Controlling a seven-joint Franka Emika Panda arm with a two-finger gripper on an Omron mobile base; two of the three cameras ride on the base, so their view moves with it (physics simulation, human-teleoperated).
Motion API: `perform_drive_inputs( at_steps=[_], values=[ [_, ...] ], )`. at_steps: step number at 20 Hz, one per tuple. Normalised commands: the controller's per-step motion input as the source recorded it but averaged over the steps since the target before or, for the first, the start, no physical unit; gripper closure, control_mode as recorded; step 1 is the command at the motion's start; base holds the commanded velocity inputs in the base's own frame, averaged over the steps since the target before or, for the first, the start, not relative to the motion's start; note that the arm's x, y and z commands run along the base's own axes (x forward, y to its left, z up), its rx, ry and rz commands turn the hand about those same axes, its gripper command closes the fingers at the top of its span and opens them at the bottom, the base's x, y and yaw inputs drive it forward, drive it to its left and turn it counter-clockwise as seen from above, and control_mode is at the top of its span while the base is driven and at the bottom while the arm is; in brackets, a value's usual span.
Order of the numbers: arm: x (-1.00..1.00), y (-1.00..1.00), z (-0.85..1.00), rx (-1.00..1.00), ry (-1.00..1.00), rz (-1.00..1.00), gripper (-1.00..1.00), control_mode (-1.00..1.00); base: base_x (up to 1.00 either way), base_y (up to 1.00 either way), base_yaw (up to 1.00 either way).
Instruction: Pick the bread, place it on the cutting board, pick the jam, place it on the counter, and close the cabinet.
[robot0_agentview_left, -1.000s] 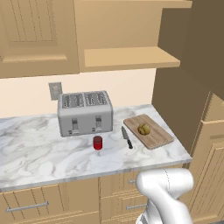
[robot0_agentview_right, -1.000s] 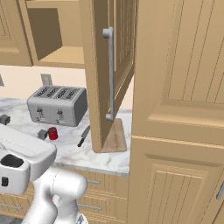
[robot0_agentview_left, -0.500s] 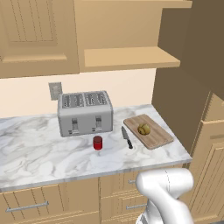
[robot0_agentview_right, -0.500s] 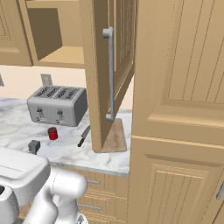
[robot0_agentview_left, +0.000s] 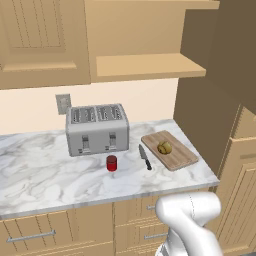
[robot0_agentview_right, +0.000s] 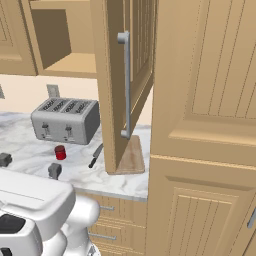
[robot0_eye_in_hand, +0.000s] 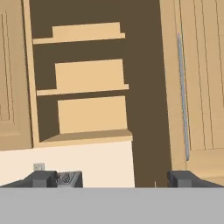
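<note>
The bread (robot0_agentview_left: 164, 147) lay on the cutting board (robot0_agentview_left: 176, 157) at the right end of the counter (robot0_agentview_left: 40, 175). The jam (robot0_agentview_left: 111, 163) stood on the counter before the toaster (robot0_agentview_left: 97, 129), a knife (robot0_agentview_left: 145, 157) between jar and board. The cabinet (robot0_agentview_right: 127, 85) door hung open. My gripper (robot0_eye_in_hand: 111, 179) faced its shelves, jaws spread wide and empty.

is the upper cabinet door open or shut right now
Open. The cabinet door swings out over the counter, its grey bar handle facing the room, and the bare shelves inside are exposed.
</note>
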Motion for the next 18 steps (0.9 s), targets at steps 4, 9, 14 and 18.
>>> perform_drive_inputs(
  at_steps=[4,9,14,18],
  values=[
    [0.00,-0.15,0.00,-0.02,0.00,0.00,-1.00,-1.00,0.00,0.00,0.00],
    [0.00,-0.15,0.00,0.00,0.00,0.00,-1.00,-1.00,0.00,0.00,0.00],
    [0.00,-0.15,0.00,0.00,0.00,0.00,-1.00,-1.00,0.00,0.00,0.00],
    [0.00,-0.15,0.00,0.00,0.00,0.00,-1.00,-1.00,0.00,0.00,0.00]
  ],
)
